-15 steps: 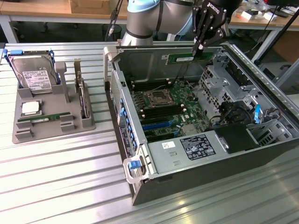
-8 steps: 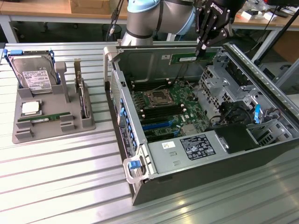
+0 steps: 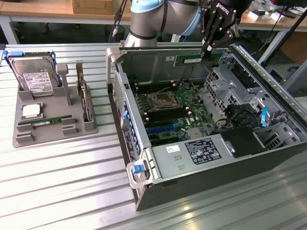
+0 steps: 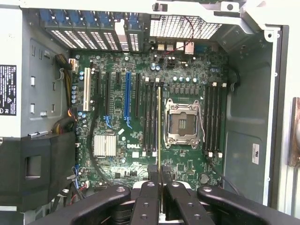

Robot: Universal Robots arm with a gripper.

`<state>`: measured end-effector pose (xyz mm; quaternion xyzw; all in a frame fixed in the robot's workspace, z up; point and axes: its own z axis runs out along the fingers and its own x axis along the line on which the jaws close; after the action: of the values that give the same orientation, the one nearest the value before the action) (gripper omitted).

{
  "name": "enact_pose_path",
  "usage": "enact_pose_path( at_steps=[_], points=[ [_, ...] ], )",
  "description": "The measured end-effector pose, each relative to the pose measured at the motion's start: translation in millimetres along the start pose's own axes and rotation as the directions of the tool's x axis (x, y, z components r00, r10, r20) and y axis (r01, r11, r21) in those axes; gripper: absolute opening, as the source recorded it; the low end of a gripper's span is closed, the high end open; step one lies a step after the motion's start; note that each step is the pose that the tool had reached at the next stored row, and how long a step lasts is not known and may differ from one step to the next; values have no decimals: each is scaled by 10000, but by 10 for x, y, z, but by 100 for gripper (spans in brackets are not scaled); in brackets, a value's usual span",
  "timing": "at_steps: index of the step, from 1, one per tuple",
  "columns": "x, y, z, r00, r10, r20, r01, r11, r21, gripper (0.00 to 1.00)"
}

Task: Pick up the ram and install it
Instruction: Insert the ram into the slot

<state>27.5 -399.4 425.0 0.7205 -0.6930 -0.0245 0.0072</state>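
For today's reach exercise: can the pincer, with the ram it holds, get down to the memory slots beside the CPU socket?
Probably yes. The pincer holds the ram above the open case, and the memory slots below look empty, with nothing seen lying over them.

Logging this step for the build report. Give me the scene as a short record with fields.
gripper: shut on the ram, above the open case
ram: level, held over the motherboard, not seated
CPU socket: empty
tray: holds a second ram strip, the CPU chip, a hard drive
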Motion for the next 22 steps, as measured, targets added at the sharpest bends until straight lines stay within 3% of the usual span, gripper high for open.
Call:
enact_pose_path(
  at_steps=[22],
  points=[
    [3,-5,116,10000,0,-1,0,10000,-1,12]
  ],
)
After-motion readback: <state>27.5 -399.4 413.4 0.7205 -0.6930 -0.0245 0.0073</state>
